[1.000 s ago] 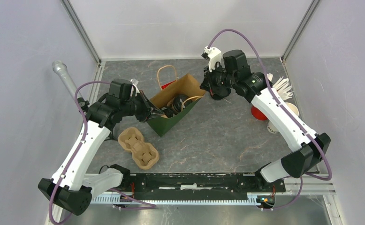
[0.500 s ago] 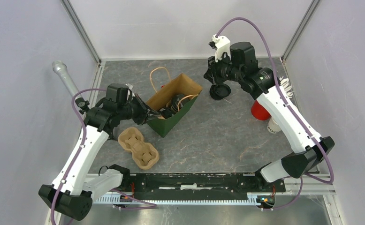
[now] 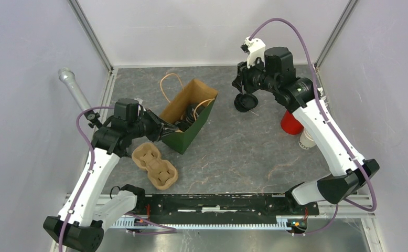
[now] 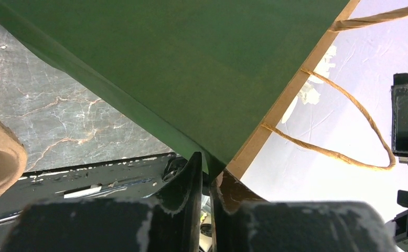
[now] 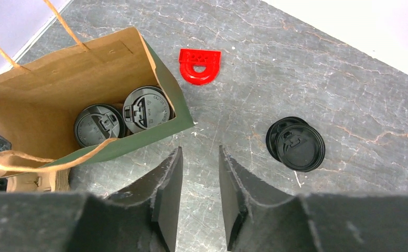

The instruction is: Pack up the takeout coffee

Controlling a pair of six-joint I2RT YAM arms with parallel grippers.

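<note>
Top external view, starting nearest the arm bases: an empty pulp cup carrier (image 3: 154, 166) lies on the tabletop (image 3: 244, 157). Off to the right, a stack of bare cream cups (image 3: 307, 140) stands beside a red cup (image 3: 290, 123).

Just beyond the carrier, the left claw (image 3: 163, 132) meets the near corner of the green paper bag (image 3: 194, 128). The left wrist view shows its 2 fingers drawn narrow with the bag's rim between them, so it reads as pinching that rim to steady the bag upright.

Inside the bag, seen from the right wrist, 2 coffee cups (image 5: 93, 125) stand side by side with their black lids on, near the green wall. No other lidded cup shows on the tabletop. A red clip (image 5: 200, 65) lies close by one corner of the bag.

Farther back, a small stack of spare black lids (image 5: 296, 144) lies apart from the bag. The right claw (image 5: 200, 153) hangs above bare tabletop between bag and lids, fingers moderately parted and holding nothing.

Loading looks finished, and the step in hand seems to be settling the bag. Next, the left claw would need to let go of the rim gently and draw straight away, so the light bag neither tips nor drags the cups over.
</note>
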